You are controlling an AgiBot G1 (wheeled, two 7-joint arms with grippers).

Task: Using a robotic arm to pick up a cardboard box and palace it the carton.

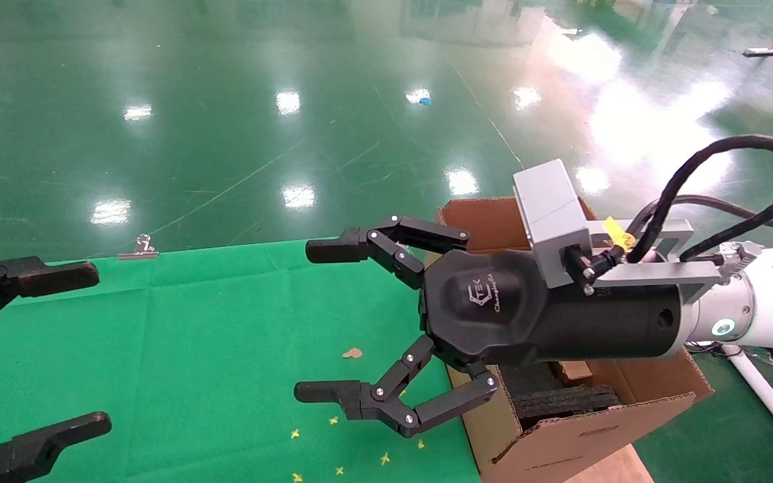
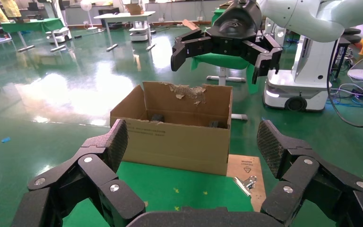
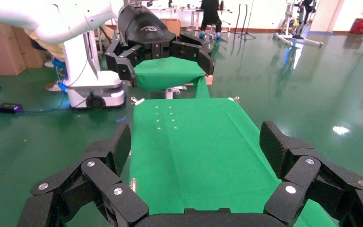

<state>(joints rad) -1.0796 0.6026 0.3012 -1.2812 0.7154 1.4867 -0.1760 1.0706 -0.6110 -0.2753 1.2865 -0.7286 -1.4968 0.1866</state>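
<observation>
Head view: the right gripper (image 1: 316, 322) hangs over the green cloth (image 1: 192, 349) just beside the carton (image 1: 561, 436), its fingers spread wide and empty. The left gripper (image 1: 58, 349), likewise spread and empty, sits at the cloth's far side from the carton.

Left wrist view: the carton (image 2: 179, 130) stands past the cloth, one flap torn, the right gripper (image 2: 227, 56) above it.

Right wrist view: the cloth (image 3: 194, 146) lies ahead, the left gripper above its far end. The cardboard box is in the head and left wrist views.

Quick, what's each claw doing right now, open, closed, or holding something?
Left claw: open, empty, over the green cloth.
Right claw: open, empty, beside the carton.
</observation>
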